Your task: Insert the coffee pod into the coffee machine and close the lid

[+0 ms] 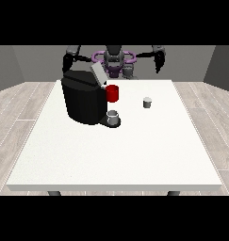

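Front view. The coffee pod [147, 102], a small pale cup standing upright, sits on the white table [116, 150], well apart from both hands. The hand at the view's right [159, 61] hangs at the far edge of the table, above the surface and holding nothing. From its fingers the pod lies toward the camera and a little toward the view's left, lower down on the tabletop. The hand at the view's left [67, 62] hangs behind the coffee machine [83, 100], also with nothing in it. From its fingers the pod is far off toward the view's right, with the black body of the machine between. Both hands are small and dark here, so whether their fingers are straight or curled I cannot tell.

The machine's lid [98, 73] is tilted up and open, a grey flap above the top. The red pod holder is set high on the machine's front, and a grey cup [113, 117] sits on its drip tray.

The pod is squat with its axis vertical, so no side looks better than another. The hand at the view's right is plainly nearer and has an unobstructed way down to it. It seems the likely one to reach, then carry the pod toward the view's left to the open lid.
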`<move>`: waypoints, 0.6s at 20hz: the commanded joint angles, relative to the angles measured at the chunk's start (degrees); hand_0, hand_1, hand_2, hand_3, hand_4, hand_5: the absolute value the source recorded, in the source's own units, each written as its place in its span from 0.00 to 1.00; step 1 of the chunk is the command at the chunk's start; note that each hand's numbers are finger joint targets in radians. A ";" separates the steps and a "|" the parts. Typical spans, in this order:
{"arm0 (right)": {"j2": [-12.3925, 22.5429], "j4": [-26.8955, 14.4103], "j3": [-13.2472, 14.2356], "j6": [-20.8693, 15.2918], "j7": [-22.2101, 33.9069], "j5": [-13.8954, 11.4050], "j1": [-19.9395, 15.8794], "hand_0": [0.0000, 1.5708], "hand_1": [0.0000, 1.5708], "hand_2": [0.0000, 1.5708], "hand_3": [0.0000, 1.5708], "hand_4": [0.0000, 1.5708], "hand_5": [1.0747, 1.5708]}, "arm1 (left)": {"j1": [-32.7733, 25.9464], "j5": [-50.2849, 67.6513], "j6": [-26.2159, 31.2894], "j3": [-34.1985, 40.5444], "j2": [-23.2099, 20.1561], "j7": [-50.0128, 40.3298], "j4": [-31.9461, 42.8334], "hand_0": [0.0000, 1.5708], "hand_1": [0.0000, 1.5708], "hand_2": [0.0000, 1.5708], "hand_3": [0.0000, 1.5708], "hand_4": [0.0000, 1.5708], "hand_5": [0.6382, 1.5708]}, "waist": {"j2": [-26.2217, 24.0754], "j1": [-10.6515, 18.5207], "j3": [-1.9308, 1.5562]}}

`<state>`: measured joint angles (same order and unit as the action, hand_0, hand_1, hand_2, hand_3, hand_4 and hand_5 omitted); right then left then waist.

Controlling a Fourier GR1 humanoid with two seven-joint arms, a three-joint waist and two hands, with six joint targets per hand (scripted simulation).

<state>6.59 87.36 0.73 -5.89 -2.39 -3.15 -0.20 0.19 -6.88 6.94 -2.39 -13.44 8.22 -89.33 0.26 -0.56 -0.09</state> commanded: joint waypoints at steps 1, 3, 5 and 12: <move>0.04 -2.26 1.35 -3.41 -1.49 -2.96 -2.81 0.00 0.00 0.00 0.00 0.00 1.00 | 2.34 -4.00 1.42 -0.46 -2.99 2.83 1.15 0.00 0.00 0.00 0.00 0.00 1.00 | 1.59 0.35 0.09; -0.74 -1.41 0.05 -4.71 -0.39 -4.82 -2.32 0.00 0.00 0.00 0.00 0.00 1.00 | 3.49 -3.63 3.90 1.01 -5.14 2.66 3.11 0.00 0.00 0.00 0.00 0.00 1.00 | 1.12 -0.50 0.10; -3.26 -0.43 -3.31 -4.86 -1.53 -5.81 -2.43 0.00 0.00 0.00 0.00 0.00 1.00 | 8.07 -5.80 2.17 2.07 -5.90 -2.05 6.60 0.00 0.00 0.00 0.00 0.00 1.00 | 3.46 -3.52 0.09; -5.11 -1.99 -4.24 -5.77 0.10 -6.69 -8.06 0.00 0.00 0.00 0.00 0.00 1.00 | 18.82 -7.66 5.79 5.32 -11.33 -3.16 15.27 0.00 0.00 0.00 0.00 0.00 1.00 | 9.60 -6.17 0.10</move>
<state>3.72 86.74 -2.15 -9.95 -2.05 -8.47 -5.53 13.48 -13.08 11.68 1.94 -22.86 5.75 -78.16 6.26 -5.45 0.00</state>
